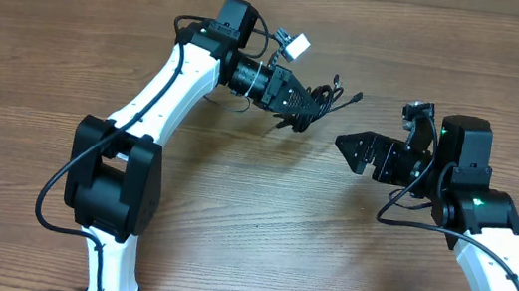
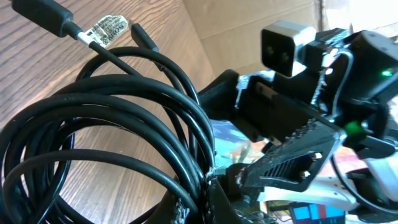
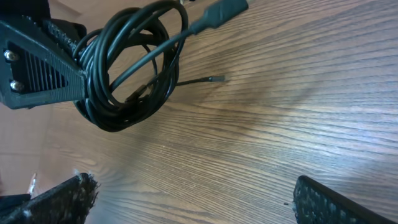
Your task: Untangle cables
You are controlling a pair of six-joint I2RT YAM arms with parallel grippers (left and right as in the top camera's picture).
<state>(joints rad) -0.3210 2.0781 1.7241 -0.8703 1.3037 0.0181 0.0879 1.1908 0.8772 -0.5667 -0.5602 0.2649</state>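
holding the knotted bundle of thin black flexible cables [image 1: 320, 101] steady is judged the main need of this step. the bundle is seen pinched in the closed fingers of the left gripper [image 1: 307, 108], and it appears to be lifted off the brown wood-grain table [image 1: 229, 222], its loops gathered in a tight coil. the right gripper [image 1: 347, 149] is seen with its jaws spread wide and nothing between them, aimed at the coil but apart from it. a clean pull is best made on one free strand only. the black plug end [image 3: 222, 11] sticking out at the top of the coil, or the thin straight tip [image 3: 211, 79] pointing away from it, is judged the likely place to be taken. the strand is best drawn out slowly along its own loop, so that the knot is not tightened. no tray, bin or box with anything in it is seen; the cables are held in no container, only in the left grip.
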